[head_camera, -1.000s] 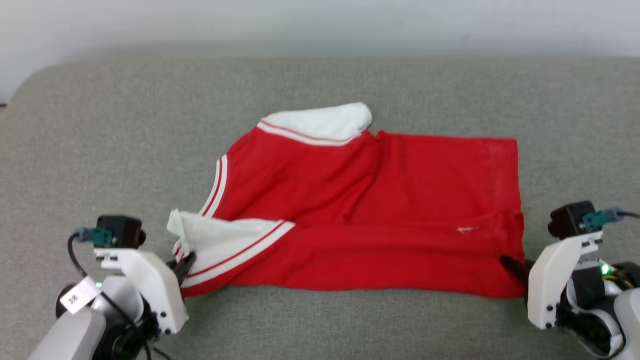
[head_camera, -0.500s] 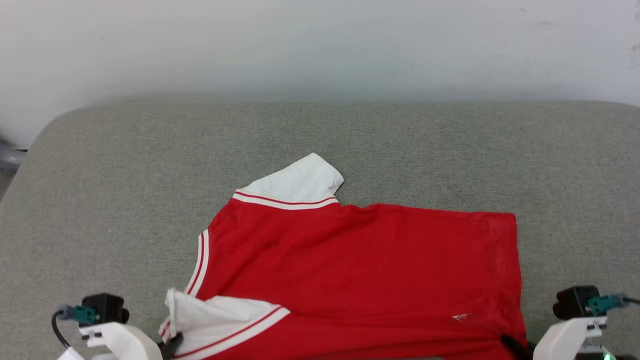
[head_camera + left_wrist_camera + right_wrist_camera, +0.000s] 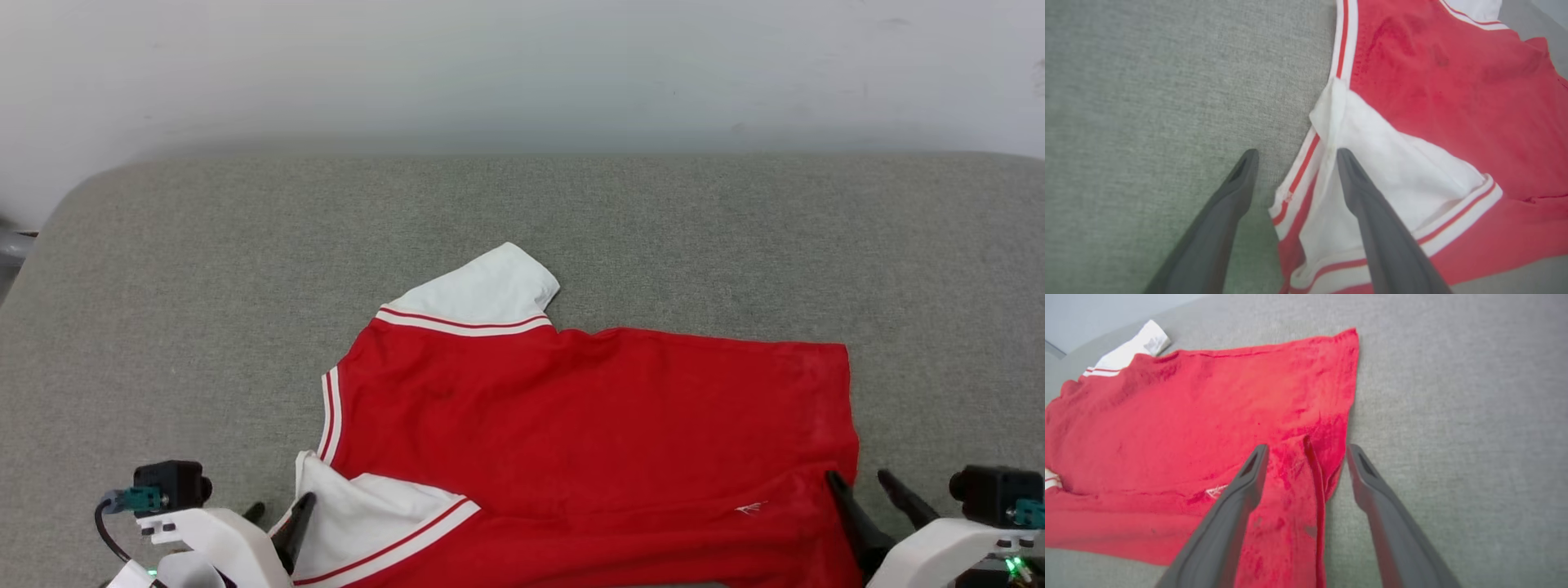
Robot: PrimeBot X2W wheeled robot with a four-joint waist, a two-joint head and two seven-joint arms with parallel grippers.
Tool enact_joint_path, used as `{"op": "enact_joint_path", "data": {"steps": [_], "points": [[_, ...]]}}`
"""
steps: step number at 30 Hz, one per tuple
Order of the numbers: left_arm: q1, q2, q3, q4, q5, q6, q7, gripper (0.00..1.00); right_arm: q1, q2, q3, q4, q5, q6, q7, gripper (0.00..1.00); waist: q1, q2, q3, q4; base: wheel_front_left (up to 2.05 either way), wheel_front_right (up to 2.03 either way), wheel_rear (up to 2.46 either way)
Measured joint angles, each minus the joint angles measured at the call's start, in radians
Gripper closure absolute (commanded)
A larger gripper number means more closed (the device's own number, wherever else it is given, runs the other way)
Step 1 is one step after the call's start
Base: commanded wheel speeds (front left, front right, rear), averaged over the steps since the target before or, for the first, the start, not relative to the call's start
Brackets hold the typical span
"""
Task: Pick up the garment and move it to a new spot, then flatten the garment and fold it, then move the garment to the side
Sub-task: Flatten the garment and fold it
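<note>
The garment (image 3: 588, 425) is a red T-shirt with white sleeves and striped trim, lying back-up and mostly flat on the grey padded surface (image 3: 163, 286). One white sleeve (image 3: 482, 290) points away from me. The other sleeve (image 3: 367, 514) is folded over the near left corner. My left gripper (image 3: 279, 514) is open at that sleeve; in the left wrist view one finger lies over the white sleeve (image 3: 1396, 171) and the other over bare cushion, around the left gripper (image 3: 1296, 157). My right gripper (image 3: 1308, 451) is open, straddling a raised crease at the red hem corner (image 3: 1314, 473); the right gripper (image 3: 861, 482) sits at the lower right.
A pale wall (image 3: 522, 65) runs behind the grey surface, whose rounded left corner (image 3: 57, 220) drops off near a dark object at the frame edge. Bare cushion spreads left, right and beyond the shirt.
Both grippers were shut on the shirt's near corners and now stand open, with the fabric released onto the surface. The head camera tilted up between the earliest frame and now.
</note>
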Motion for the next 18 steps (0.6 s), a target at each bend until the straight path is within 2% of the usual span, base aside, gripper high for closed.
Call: {"op": "enact_joint_path", "data": {"steps": [3,7,14,18], "points": [[-0.022,0.010,0.001,-0.019,0.050,0.006,-0.062,0.00,-0.006,0.021,-0.026,-0.033,-0.054,0.000,-0.093,0.00,0.0000,0.0000,0.000,-0.003,0.00,0.00,0.00],[-0.072,0.016,-0.002,-0.057,0.122,0.028,-0.137,0.00,-0.023,0.054,-0.053,-0.084,-0.107,0.000,-0.167,0.00,0.0000,0.0000,0.012,-0.014,0.00,0.00,0.00],[-0.222,0.011,-0.021,-0.057,0.217,0.041,-0.212,0.00,-0.077,0.077,-0.060,-0.185,-0.161,0.000,-0.210,0.00,0.0001,0.0000,0.077,-0.050,0.00,0.00,0.00],[-0.345,0.008,-0.036,-0.009,0.235,0.021,-0.191,0.00,-0.127,0.081,-0.054,-0.215,-0.170,0.000,-0.218,0.00,0.0003,0.0000,0.133,-0.084,0.00,0.00,0.00]]}}
